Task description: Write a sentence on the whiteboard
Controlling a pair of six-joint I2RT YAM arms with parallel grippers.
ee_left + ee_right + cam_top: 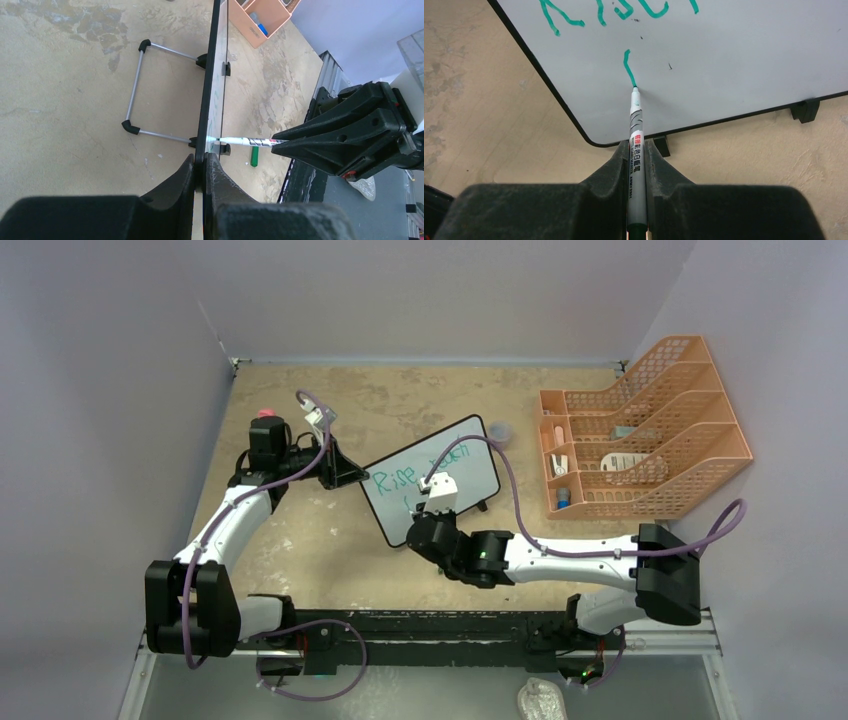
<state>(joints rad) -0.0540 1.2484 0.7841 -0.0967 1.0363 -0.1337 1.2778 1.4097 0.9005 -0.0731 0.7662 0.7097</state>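
Right gripper (636, 150): clamped on white green-ink marker (636, 125), tip touching black-framed white whiteboard (734, 65) beneath green handwritten sentence (393, 480); left gripper (200, 161) pinches whiteboard edge.

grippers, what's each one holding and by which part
Left gripper clamps the whiteboard by its black frame edge. Right gripper grips the marker around its rear barrel, tip on the whiteboard.

Top external: high behind the bases, looking down. Left wrist: close, edge-on along whiteboard (210, 90) clamped between jaws. Right wrist: close, facing its front along marker (636, 130) ahead of jaws. All share whiteboard.
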